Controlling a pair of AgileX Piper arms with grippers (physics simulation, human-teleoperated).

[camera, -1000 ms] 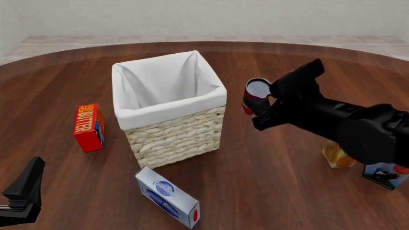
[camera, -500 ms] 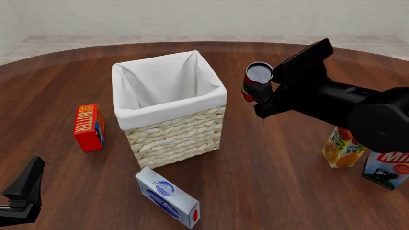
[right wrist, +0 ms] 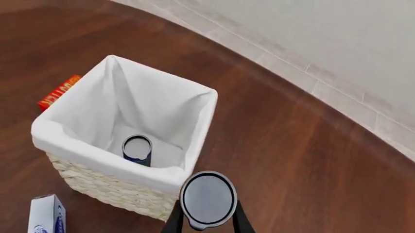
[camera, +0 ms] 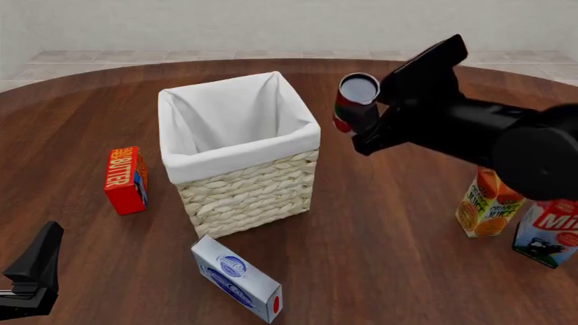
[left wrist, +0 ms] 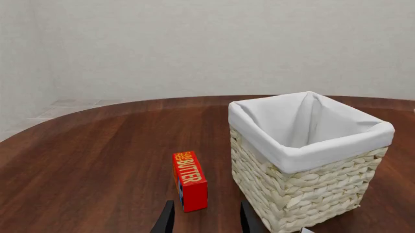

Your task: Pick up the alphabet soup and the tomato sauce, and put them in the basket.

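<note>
My right gripper (camera: 361, 115) is shut on the tomato sauce (camera: 354, 101), a slim red can with a green band and silver top, held in the air just right of the basket (camera: 237, 161). In the right wrist view the can's silver top (right wrist: 207, 198) sits between the fingers (right wrist: 174, 221), above the basket's near corner (right wrist: 91, 158). The alphabet soup (right wrist: 137, 149), a blue-labelled can, stands upright inside the basket on the liner. My left gripper (camera: 32, 277) is open and empty at the front left, far from both cans; it also shows in the left wrist view (left wrist: 206, 221).
A red butter box (camera: 124, 179) stands left of the basket. A white and blue box (camera: 237, 279) lies in front of it. An orange juice carton (camera: 488, 203) and a milk carton (camera: 548, 233) stand at the right, under my right arm.
My right gripper has risen with the tomato sauce and moved a little left toward the basket, uncovering the juice and milk cartons. The left arm has not moved.
</note>
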